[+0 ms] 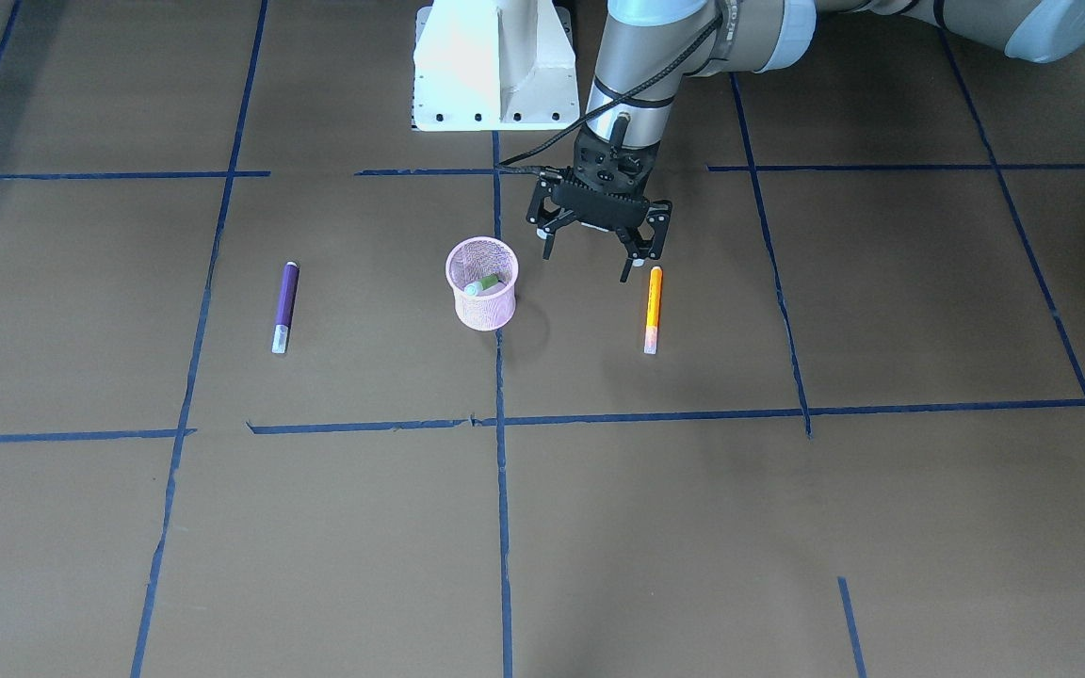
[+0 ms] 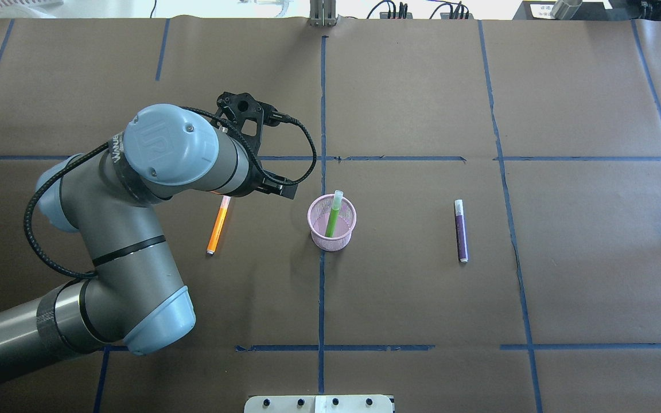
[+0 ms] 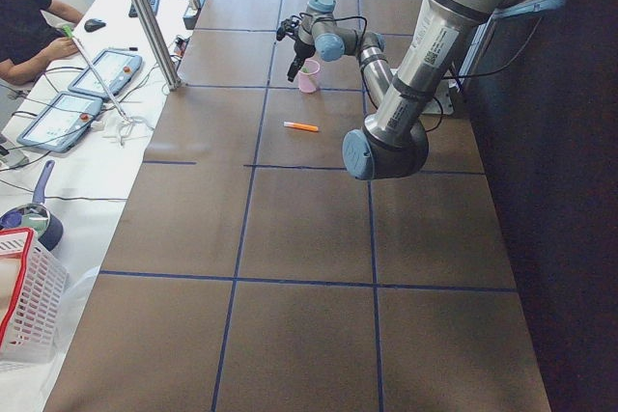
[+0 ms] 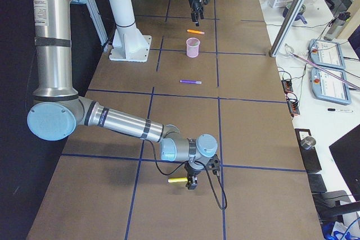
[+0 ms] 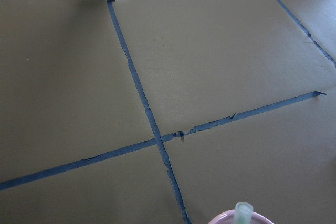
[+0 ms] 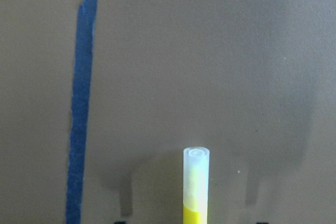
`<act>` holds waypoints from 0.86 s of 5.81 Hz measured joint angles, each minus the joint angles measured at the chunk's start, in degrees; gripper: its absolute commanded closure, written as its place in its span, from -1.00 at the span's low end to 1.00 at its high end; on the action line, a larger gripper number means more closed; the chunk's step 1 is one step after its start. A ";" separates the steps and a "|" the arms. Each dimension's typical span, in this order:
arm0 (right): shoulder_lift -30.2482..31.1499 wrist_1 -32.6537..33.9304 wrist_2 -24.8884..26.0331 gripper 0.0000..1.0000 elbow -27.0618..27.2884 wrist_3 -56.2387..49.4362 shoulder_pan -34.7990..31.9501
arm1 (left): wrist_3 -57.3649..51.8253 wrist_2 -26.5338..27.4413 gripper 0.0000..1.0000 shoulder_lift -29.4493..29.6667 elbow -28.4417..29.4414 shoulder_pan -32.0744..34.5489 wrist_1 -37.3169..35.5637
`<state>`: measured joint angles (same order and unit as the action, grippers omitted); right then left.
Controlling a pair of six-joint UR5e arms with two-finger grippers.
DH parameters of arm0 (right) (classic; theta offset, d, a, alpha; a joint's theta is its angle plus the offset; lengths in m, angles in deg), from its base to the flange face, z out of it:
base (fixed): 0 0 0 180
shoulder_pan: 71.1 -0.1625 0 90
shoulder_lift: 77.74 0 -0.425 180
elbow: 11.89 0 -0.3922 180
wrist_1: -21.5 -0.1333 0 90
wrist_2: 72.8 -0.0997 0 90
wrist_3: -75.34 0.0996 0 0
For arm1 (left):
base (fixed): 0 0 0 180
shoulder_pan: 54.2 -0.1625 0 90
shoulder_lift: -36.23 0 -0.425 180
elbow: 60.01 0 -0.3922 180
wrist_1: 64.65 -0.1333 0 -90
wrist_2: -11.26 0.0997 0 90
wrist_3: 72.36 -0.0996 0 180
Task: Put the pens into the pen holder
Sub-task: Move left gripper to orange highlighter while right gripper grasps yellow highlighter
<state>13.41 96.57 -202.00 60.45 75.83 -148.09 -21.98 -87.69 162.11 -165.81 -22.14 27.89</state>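
At the middle of the brown-paper counter (image 1: 787, 527), the pink mesh pen holder (image 1: 481, 297) stands upright on a blue tape line (image 1: 503, 490). One green pen (image 2: 333, 215) leans inside it, pale cap up and poking above the rim. The left wrist view catches that cap and a sliver of pink rim at its bottom edge.

The left hand (image 1: 591, 259) hangs above the counter on the robot's left of the holder, pointing down. Its jaws are spread wide and there is nothing between them. In the front view one fingertip (image 1: 632, 271) shows just by the robot-side end of the orange pen (image 1: 653, 311). They do not touch. The orange pen lies flat, roughly parallel to the tape line, with its pale cap toward the operators' side. It is near the holder but apart from it.

On the holder's other side, farther off, the purple pen (image 1: 284, 306) lies flat too, cap end also toward the operators.

Well away from the rest, toward the robot's right end of the counter, the yellow pen (image 4: 177, 180) lies on the paper. The right hand (image 4: 192, 184) is down low over one end of it. In the right wrist view the pen runs up from the bottom edge with its clear cap at the far end. Two dark finger tips show at that edge, one on each side and clear of the pen, so this hand is spread and grips nothing.
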 measured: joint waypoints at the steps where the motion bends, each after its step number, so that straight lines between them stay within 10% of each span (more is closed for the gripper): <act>1: -0.01 0.00 -0.02 -0.30 -0.72 -0.01 0.08 | -0.77 -1.11 -0.92 -0.01 -0.02 0.33 -1.27; 4: -0.01 0.00 -0.15 1.00 -1.77 0.12 0.16 | -1.06 -1.59 -0.92 -0.02 -0.06 0.46 -1.68; 5: -0.01 0.00 -0.17 1.00 -1.77 0.13 0.16 | -1.07 -1.60 -0.92 -0.02 -0.06 0.46 -1.66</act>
<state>13.40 96.56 -202.16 58.68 75.95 -147.92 -23.05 -89.28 162.09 -165.87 -21.68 26.23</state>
